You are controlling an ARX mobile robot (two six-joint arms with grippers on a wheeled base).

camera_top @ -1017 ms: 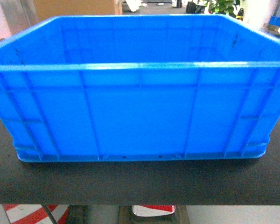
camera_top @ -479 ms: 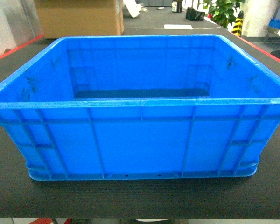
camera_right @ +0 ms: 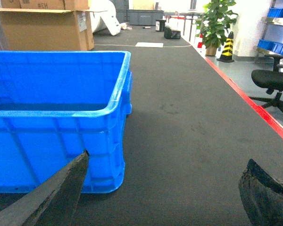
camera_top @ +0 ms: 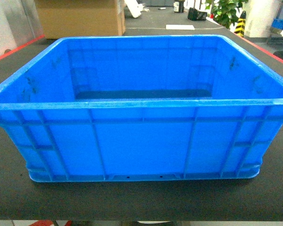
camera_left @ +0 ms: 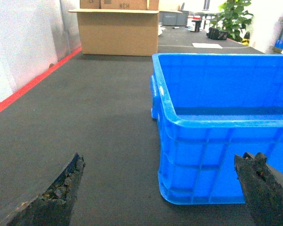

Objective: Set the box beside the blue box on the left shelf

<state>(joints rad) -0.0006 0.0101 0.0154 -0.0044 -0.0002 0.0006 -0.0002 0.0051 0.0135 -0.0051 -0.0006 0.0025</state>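
Both sets of jaws stand spread wide with nothing between them. In the left wrist view the left gripper (camera_left: 160,188) shows its worn dark fingertips at the lower corners, framing the near left corner of the box (camera_left: 217,141), close to it but not touching. In the right wrist view the right gripper (camera_right: 162,188) does the same on the other side: its left fingertip sits just in front of the crate's near right corner, its right one over bare mat.

Just ahead of them, the open-topped blue crate rests flat on the dark ribbed worktop (camera_top: 141,202), square to the head camera and filling most of that view; its inside looks empty. Neither arm shows in the head view.

Further back on the same surface stands a large cardboard carton (camera_left: 118,30), then a potted plant (camera_right: 214,23), a yellow-and-black cone (camera_right: 227,47) and an office chair (camera_right: 273,84) off to the right beyond a red floor line (camera_right: 254,103).

As for progress, the task looks barely begun: the crate is not yet gripped or lifted, and other blue boxes are in sight only on a rack far back on the right. Grasping both sides, carrying and placing all remain.
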